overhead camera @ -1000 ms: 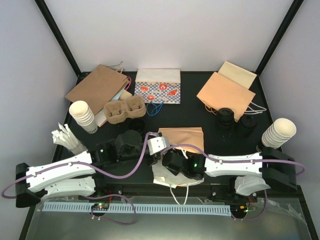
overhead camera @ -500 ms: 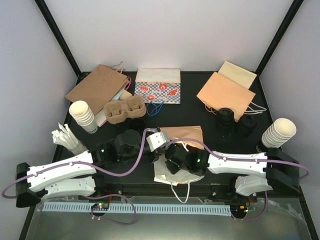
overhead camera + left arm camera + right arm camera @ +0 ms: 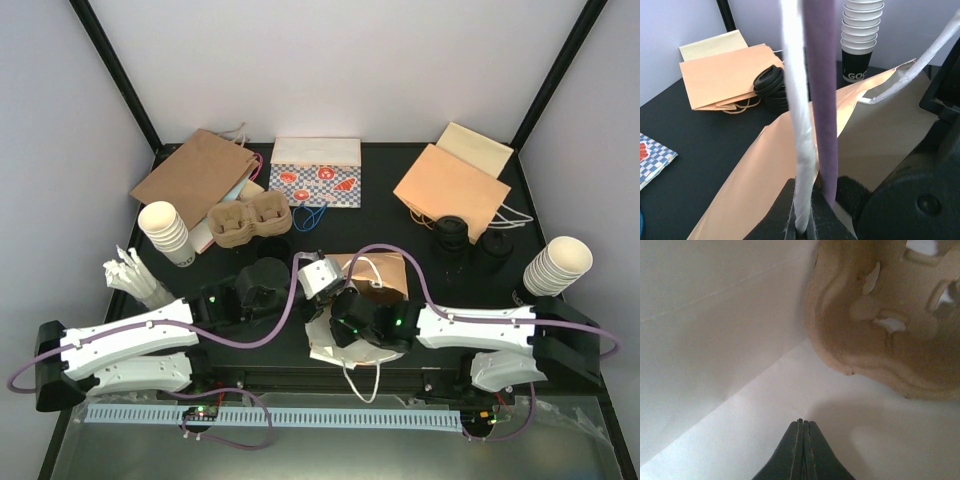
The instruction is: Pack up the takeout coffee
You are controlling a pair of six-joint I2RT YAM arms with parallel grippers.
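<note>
The stacked cup lids [image 3: 450, 232] [image 3: 493, 248] look black from above and stand at the back right; the left wrist view shows them as a black stack [image 3: 771, 87]. A tan paper bag [image 3: 378, 272] with a white inside lies at the table's middle. My left gripper [image 3: 805, 227] [image 3: 321, 283] is shut on the bag's white twisted handle [image 3: 799, 125], holding it up. My right gripper [image 3: 803, 424] is shut on nothing and reaches into the bag's mouth, where a brown pulp carrier [image 3: 890, 325] lies just ahead of its tips. From above those fingers are hidden in the bag.
A purple cable [image 3: 821, 90] crosses the left wrist view. Pulp carriers [image 3: 250, 220] and a brown bag [image 3: 195, 175] lie back left, a patterned bag [image 3: 315, 172] at the back, orange bags [image 3: 450, 185] back right. Cream cup stacks [image 3: 165, 232] [image 3: 557, 265] stand at both sides.
My right gripper has moved only slightly in the bag's mouth. The bag's handle and upper side have risen with my left gripper, which shifted slightly away from me.
</note>
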